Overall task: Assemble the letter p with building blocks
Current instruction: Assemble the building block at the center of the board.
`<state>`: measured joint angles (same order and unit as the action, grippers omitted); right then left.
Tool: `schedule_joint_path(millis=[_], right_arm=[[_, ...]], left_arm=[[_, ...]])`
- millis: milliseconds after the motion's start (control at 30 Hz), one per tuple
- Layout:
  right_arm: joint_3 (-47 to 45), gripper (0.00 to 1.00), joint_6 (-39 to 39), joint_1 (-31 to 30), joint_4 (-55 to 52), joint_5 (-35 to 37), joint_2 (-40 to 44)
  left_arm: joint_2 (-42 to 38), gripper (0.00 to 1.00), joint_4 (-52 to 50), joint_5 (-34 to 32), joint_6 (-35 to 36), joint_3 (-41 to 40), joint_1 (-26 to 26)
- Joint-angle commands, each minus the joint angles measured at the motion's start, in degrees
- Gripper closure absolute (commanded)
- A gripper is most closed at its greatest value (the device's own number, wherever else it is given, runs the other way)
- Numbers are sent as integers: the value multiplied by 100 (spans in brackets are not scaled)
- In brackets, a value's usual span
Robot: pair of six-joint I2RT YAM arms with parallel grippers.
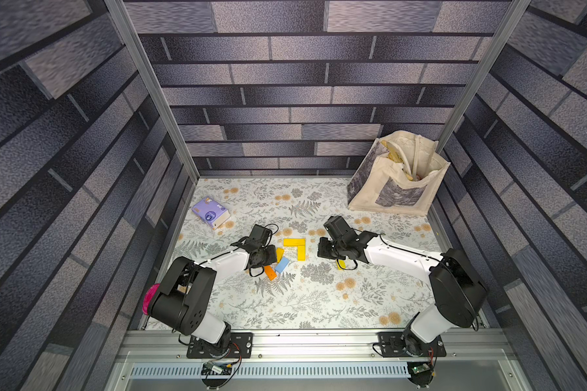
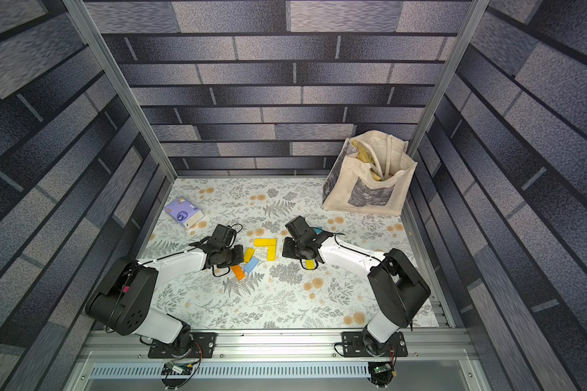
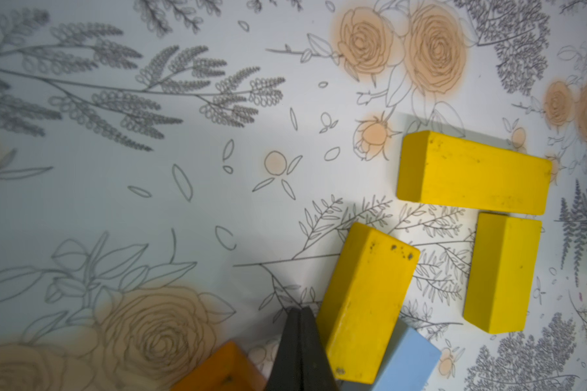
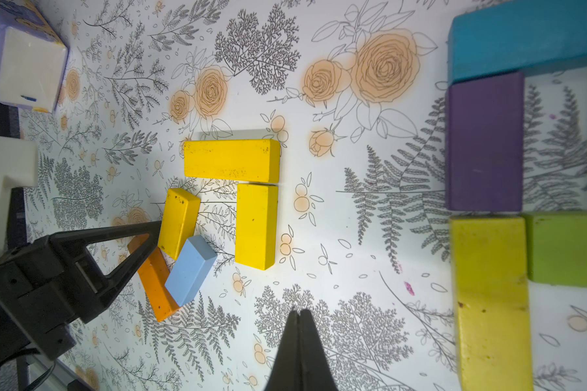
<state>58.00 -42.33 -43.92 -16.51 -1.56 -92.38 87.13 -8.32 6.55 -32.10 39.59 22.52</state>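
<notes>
Two yellow blocks form a corner at the middle of the mat: a long one (image 1: 294, 242) (image 4: 231, 160) and a shorter one (image 1: 301, 254) (image 4: 256, 226) set square to its end. A third yellow block (image 3: 366, 301) (image 4: 178, 223) lies tilted beside them, leaning on a light blue block (image 4: 190, 270) and an orange block (image 4: 153, 281). My left gripper (image 3: 300, 309) is shut and empty, with its tips against the tilted block's side. The right gripper (image 4: 299, 311) is shut over bare mat. Teal (image 4: 522, 37), purple (image 4: 485, 142), lime green (image 4: 570, 250) and yellow-green (image 4: 492, 304) blocks lie under the right arm.
A purple tissue packet (image 1: 210, 211) lies at the mat's far left. A cream tote bag (image 1: 397, 179) stands in the far right corner. Patterned walls close in the mat (image 1: 302, 304) on three sides, and a metal rail runs along its near edge.
</notes>
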Motion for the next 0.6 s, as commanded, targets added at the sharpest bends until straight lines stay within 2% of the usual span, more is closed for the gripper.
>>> schedule_joint_path(millis=[0, 567], right_arm=[[-83, 100, 41, -38, -54, 4, -26], [88, 100, 75, -38, -18, -151, -333]], left_arm=[[162, 100, 48, 214, -117, 122, 57], [457, 100, 161, 163, -139, 321, 82]])
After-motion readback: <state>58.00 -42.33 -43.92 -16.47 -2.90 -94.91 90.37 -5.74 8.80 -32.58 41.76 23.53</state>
